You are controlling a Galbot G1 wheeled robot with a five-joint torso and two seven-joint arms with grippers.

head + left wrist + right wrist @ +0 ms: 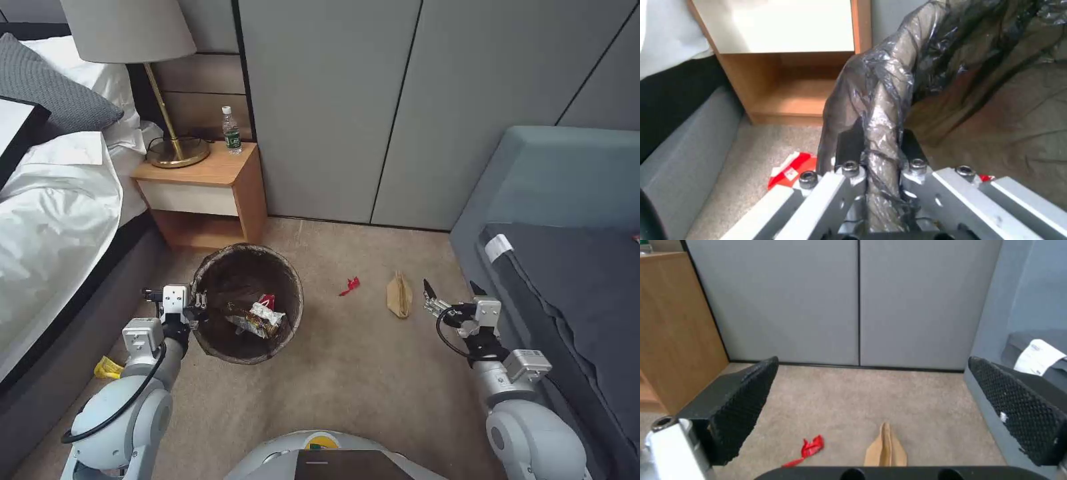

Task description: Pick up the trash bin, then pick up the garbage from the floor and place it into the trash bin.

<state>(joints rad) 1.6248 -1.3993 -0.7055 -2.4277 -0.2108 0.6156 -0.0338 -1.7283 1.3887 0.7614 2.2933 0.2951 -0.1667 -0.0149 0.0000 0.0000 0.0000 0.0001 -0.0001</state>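
Beige carpet point(347, 373) fills the lower middle of the head view, grey wardrobe doors point(400, 100) across the top, wooden nightstand point(200, 187) upper left. Trash bin point(247, 303) sits left of centre, dark bag folded over its rim, a few wrappers point(257, 319) already inside. Left gripper point(198, 304) is at the bin's left rim — in the left wrist view its fingers point(849, 146) are clamped on the bagged rim point(882, 133), one inside, one outside. Red-and-white packet point(789, 170) lies on the floor beside the bin in that view; a yellow wrapper point(107, 368) sits at lower left of the head view.

Right gripper point(452, 293) hangs right of centre, jaws wide apart, holding nothing. Brown paper bag point(399, 295) lies flat just left of it, small red scrap point(349, 286) further left, between bag and bin.

Step in hand looks like fetching the paper bag. It lies flat, so probably best to come down low with the pads astride its raised fold and pinch there — keep the bin grip firm, the thin liner may slip.
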